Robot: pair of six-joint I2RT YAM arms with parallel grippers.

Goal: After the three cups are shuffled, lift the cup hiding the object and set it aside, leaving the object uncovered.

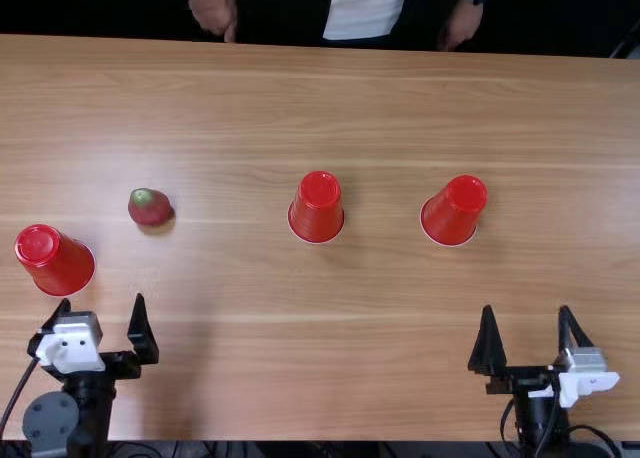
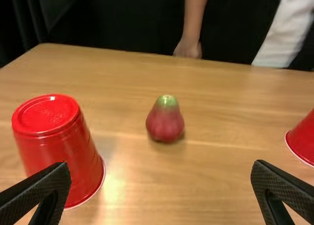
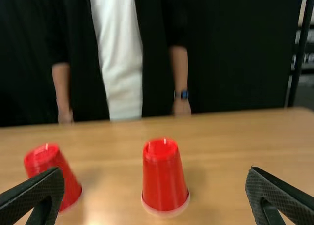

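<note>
Left claw: released, both fingers spread wide, gripping nothing. It sits well above the table at the near edge, on the left side.

Right claw: also released, fingers wide apart, nothing between them. It sits at the near edge on the right side, well apart from my left claw.

Fruit: uncovered. It's red with a green top and stands upright on bare wood, left of centre. No cup is over it and nothing touches it. In my left wrist view the fruit sits out ahead, between my two fingers.

Left cup: red, upside down with the rim on the table, near the left edge. It's nearer to me than the fruit and apart from it. It stands just beyond my left claw's outer finger; I can't tell if they touch.

Mid cup: red, upside down, about table centre, well right of the fruit.

Right cup: red, upside down, right of the mid cup with a clear gap. It's ahead of my right claw and well apart from it. In my right wrist view it stands out in front between my fingers.
</note>
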